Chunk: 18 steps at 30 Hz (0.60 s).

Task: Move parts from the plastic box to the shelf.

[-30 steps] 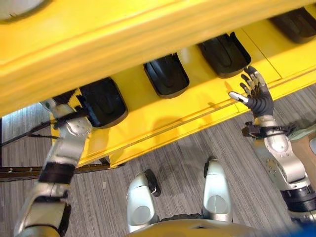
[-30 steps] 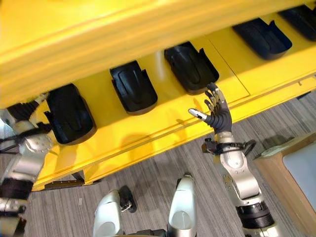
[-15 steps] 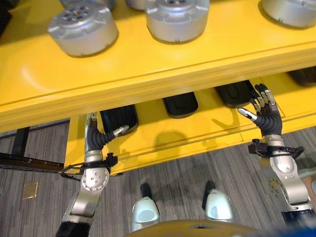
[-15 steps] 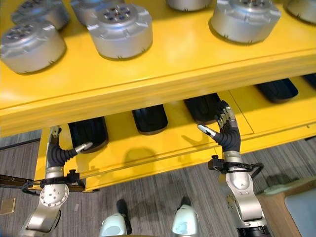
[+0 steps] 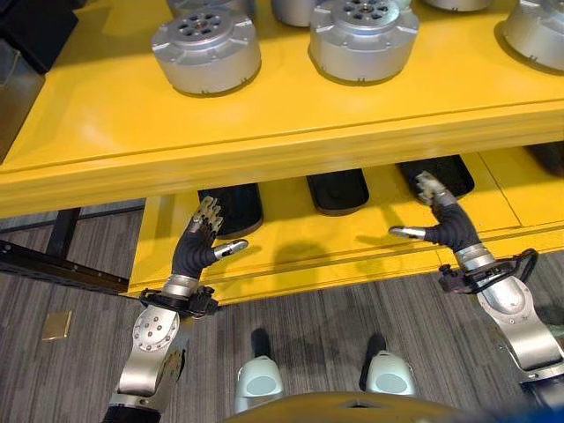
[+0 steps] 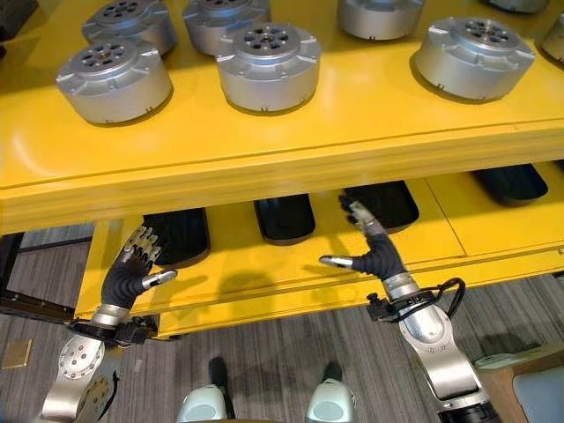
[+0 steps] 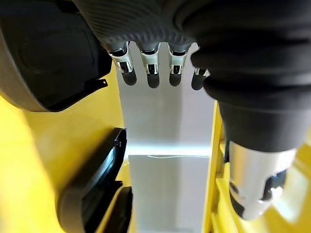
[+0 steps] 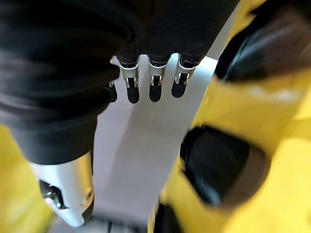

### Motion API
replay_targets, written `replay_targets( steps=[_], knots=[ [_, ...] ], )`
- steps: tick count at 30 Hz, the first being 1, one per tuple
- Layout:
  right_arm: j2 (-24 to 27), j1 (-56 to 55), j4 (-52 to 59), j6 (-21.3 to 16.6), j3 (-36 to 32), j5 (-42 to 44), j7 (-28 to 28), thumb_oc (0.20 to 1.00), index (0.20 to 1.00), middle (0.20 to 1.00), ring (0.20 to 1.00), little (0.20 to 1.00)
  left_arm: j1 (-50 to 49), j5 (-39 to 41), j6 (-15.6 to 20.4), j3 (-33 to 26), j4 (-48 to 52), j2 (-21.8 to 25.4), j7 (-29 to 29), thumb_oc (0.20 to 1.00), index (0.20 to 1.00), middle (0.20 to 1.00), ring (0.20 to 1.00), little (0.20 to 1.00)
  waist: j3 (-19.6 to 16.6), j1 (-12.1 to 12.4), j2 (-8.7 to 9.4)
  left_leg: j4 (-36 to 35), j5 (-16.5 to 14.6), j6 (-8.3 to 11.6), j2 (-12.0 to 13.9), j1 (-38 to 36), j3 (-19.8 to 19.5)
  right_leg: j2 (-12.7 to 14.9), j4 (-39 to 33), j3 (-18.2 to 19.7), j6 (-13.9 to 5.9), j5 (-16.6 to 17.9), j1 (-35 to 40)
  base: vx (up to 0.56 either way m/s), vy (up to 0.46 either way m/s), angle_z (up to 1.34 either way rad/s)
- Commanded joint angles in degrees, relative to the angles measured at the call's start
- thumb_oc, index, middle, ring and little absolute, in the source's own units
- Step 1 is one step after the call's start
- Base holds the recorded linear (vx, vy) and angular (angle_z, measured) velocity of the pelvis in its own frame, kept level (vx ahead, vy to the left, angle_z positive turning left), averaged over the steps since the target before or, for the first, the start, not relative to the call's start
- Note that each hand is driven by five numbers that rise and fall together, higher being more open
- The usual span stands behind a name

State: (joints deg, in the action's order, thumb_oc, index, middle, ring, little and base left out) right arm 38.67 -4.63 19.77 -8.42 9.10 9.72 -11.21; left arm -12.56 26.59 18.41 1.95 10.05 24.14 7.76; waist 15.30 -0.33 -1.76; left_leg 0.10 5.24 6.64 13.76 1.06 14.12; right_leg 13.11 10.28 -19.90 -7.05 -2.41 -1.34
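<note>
Several round silver parts stand on the top level of the yellow shelf. Black moulded parts lie in a row on the lower level. My left hand is open and holds nothing, raised in front of the leftmost black part. My right hand is open too, with straight fingers and the thumb stuck out, just before another black part. Neither hand touches a part.
A dark metal frame runs along the floor at the shelf's left end, with a small tan square beside it. A dark box stands at the upper left. A wooden table corner shows at the lower right.
The camera has tilted up, bringing the top level with its silver parts into view. My left hand has drawn back from the leftmost black part. My right hand has tipped sideways, fingers towards the shelf.
</note>
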Motion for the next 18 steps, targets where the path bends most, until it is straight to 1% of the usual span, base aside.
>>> replay_targets(
  steps=[1,2,5,7,9,11,12,13,14,15,16,17,18],
  knots=[
    [-1.27,5.39,3.12,-2.45,0.38,-0.46,-9.83,1.000,1.000,1.000,1.000,1.000,2.79,2.17,5.87,-3.54,6.54,4.85,1.92,1.000,1.000,1.000,1.000,1.000,0.69,1.08,3.32,2.44,-0.66,1.62,2.66,-3.58,5.79,2.16,0.69,-0.56,-2.47,0.19,2.65,-0.03,-0.061,0.12],
    [-0.66,6.04,3.20,-2.11,1.39,0.11,-11.84,1.000,1.000,1.000,1.000,1.000,3.12,1.97,6.26,-3.71,6.60,5.02,1.25,1.000,1.000,1.000,1.000,1.000,0.66,1.39,3.48,2.34,-0.55,1.64,2.68,-3.66,5.72,2.18,0.71,-0.82,-2.51,0.19,2.87,0.00,-0.061,0.11],
    [0.61,7.83,3.57,-0.72,4.25,1.51,-15.54,1.000,1.000,1.000,1.000,1.000,3.68,2.84,6.36,-4.73,6.86,5.14,-0.74,1.000,1.000,1.000,1.000,1.000,0.25,2.44,4.00,1.28,0.18,1.81,2.88,-4.33,5.82,2.08,0.16,-1.72,-2.63,0.30,3.82,0.04,-0.078,0.17],
    [0.76,9.48,3.63,-0.05,6.48,2.20,-16.53,1.000,1.000,1.000,1.000,1.000,3.72,1.58,6.46,-5.66,7.59,5.14,-1.49,1.000,1.000,1.000,1.000,1.000,0.00,3.55,4.62,0.48,0.93,2.18,3.35,-4.52,5.74,1.71,-0.30,-2.46,-2.50,0.30,4.43,0.08,-0.149,0.17],
    [0.68,11.35,3.44,0.37,8.85,3.14,-18.38,1.000,1.000,1.000,1.000,1.000,3.76,2.42,5.38,-6.68,8.40,5.26,-2.42,1.000,1.000,1.000,1.000,1.000,-0.06,4.80,5.28,-0.66,2.08,2.96,4.23,-4.51,5.59,1.20,-0.22,-3.58,-2.16,-0.19,4.83,0.08,-0.189,0.24],
    [0.56,12.07,3.38,0.57,9.87,3.01,-18.74,1.000,1.000,1.000,1.000,1.000,3.69,2.32,4.98,-7.01,8.49,5.14,-2.40,1.000,1.000,1.000,1.000,1.000,-0.09,5.28,5.39,-1.29,2.66,3.25,4.56,-4.52,5.44,0.94,-0.25,-3.92,-1.98,-0.44,5.05,0.07,-0.128,0.23],
    [-0.07,13.67,3.16,1.73,11.95,3.08,-18.86,1.000,1.000,1.000,1.000,1.000,3.31,0.79,4.50,-7.55,8.51,5.02,-1.79,1.000,1.000,1.000,1.000,1.000,-0.12,6.22,5.58,-2.70,4.17,4.03,5.51,-4.48,5.46,0.44,-0.22,-4.61,-1.58,-0.87,5.32,0.07,-0.138,0.22],
    [-0.37,14.32,3.11,2.14,13.04,2.59,-18.42,1.000,1.000,1.000,1.000,1.000,3.03,0.07,4.25,-7.66,8.49,4.97,-1.24,1.000,1.000,1.000,1.000,1.000,-0.17,6.56,5.65,-3.65,5.37,4.62,6.31,-4.49,6.11,0.30,-0.29,-5.29,-1.39,-0.97,5.56,0.11,-0.155,0.19],
    [-0.59,14.45,3.12,2.44,13.84,1.77,-16.85,1.000,1.000,1.000,1.000,1.000,2.94,0.34,4.04,-7.43,8.39,4.90,-0.05,1.000,1.000,1.000,1.000,1.000,-0.30,6.65,5.74,-4.39,5.80,5.63,6.87,-4.91,6.94,0.44,-0.11,-5.74,-1.78,-1.68,6.07,0.05,-0.082,0.36],
    [-0.71,14.51,3.16,3.14,14.32,1.50,-15.41,1.000,1.000,1.000,1.000,1.000,3.07,1.27,4.03,-6.91,8.14,4.64,1.54,1.000,1.000,1.000,1.000,1.000,-0.32,6.43,5.72,-4.38,6.47,5.84,7.35,-4.85,8.81,0.40,-0.20,-6.90,-1.64,-1.55,6.26,0.02,-0.041,0.58],
    [-0.70,14.52,3.20,3.43,14.42,1.62,-15.14,1.000,1.000,1.000,1.000,1.000,3.14,1.65,4.06,-6.75,8.02,4.55,1.95,1.000,1.000,1.000,1.000,1.000,-0.35,6.33,5.68,-4.36,6.63,5.88,7.46,-4.82,9.29,0.35,-0.29,-7.21,-1.60,-1.47,6.32,-0.09,0.048,0.81],
    [-0.88,14.38,3.04,4.40,13.68,2.70,-14.08,1.000,1.000,1.000,1.000,1.000,4.38,3.16,4.14,-5.39,7.12,4.26,4.51,1.000,1.000,1.000,1.000,1.000,-0.40,5.82,5.55,-1.11,5.32,5.10,7.04,-3.96,10.51,0.22,-0.18,-7.97,-1.21,-1.34,6.23,-0.19,0.204,1.31],
    [-0.64,16.36,1.40,3.12,13.34,4.54,-15.40,1.000,1.000,1.000,1.000,1.000,5.22,2.86,3.85,-4.58,7.05,4.47,6.26,1.000,1.000,1.000,1.000,1.000,0.25,6.48,5.87,6.42,-0.81,2.53,3.64,-1.64,4.32,0.57,0.64,-4.48,-0.84,-1.50,5.12,-0.22,0.288,1.24]
  ],
)
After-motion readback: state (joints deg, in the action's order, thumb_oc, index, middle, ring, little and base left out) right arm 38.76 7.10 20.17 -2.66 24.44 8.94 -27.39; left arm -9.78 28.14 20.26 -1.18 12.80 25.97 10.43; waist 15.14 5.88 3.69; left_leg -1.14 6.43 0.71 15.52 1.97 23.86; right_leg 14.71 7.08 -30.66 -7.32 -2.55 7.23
